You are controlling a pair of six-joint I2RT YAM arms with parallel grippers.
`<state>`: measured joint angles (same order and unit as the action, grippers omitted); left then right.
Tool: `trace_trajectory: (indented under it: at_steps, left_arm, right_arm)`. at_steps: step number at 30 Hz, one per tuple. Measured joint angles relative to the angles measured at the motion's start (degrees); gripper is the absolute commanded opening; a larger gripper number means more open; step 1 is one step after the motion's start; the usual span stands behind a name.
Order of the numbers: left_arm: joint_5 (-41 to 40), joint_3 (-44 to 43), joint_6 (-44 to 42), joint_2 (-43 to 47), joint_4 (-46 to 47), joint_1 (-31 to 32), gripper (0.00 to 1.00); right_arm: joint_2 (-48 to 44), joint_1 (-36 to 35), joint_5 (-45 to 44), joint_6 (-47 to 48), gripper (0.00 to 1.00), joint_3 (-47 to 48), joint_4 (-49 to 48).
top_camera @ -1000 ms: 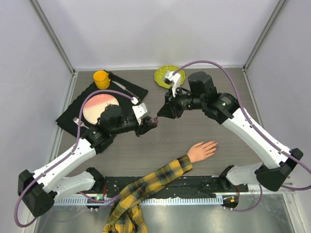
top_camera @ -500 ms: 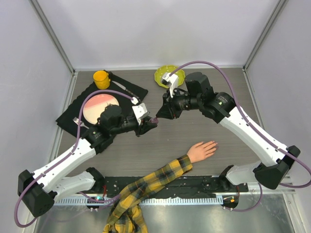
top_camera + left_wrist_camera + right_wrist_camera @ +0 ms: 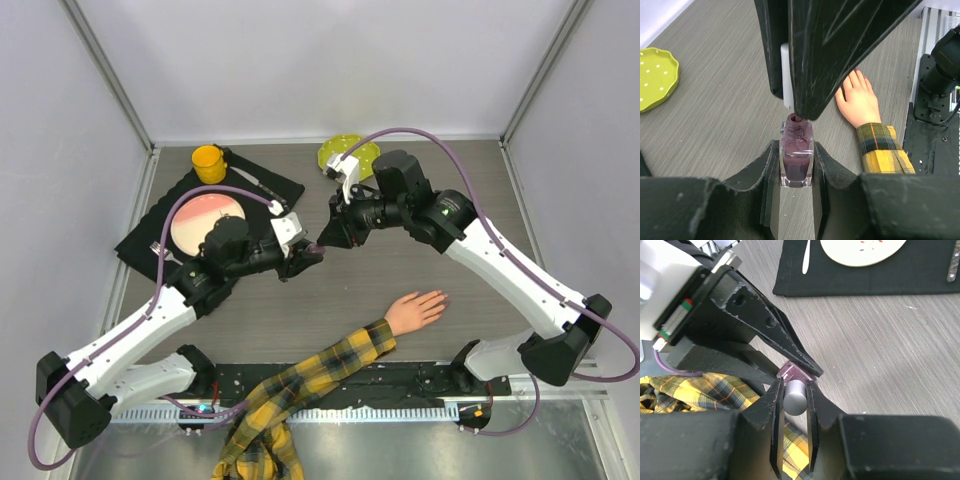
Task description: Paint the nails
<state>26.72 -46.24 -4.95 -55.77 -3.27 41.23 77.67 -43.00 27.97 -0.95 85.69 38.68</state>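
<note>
A small bottle of purple polish is clamped upright between my left gripper's fingers, above the table. My right gripper comes at it from the other side and is shut on the bottle's grey cap. In the top view both grippers, left and right, meet at mid-table. The pale mannequin hand lies flat near the front in its yellow-and-black plaid sleeve. Its nails are small but can be made out. In the left wrist view the right gripper partly covers the hand's fingertips.
A black mat at the left carries a pink plate and cutlery. A yellow cup stands at its far corner. A yellow-green dotted dish sits at the back centre. The sleeve trails over the front rail.
The right arm has shifted a little left and towards the left gripper, staying at the bottle's cap. The left arm, bottle and mannequin hand have not moved.
</note>
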Motion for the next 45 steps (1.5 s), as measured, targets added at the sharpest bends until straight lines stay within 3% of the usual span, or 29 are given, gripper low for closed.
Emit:
trace_trajectory:
  at_steps: [22, 32, 45]
  left_arm:
    - [-2.38, 2.47, 0.33, 2.67, -0.09, -0.17, 0.0]
    - [-3.23, 4.48, 0.74, 2.89, 0.72, -0.48, 0.0]
    - [-1.49, 4.48, 1.55, 2.95, 5.18, -0.02, 0.0]
  right_arm:
    - [1.77, -3.8, -4.87, -6.03, 0.02, -3.21, -4.85]
    - [3.41, -4.85, -9.49, -13.03, 0.17, -2.86, -3.82]
    - [4.15, -5.99, -12.81, -14.49, 0.35, 1.88, -1.07]
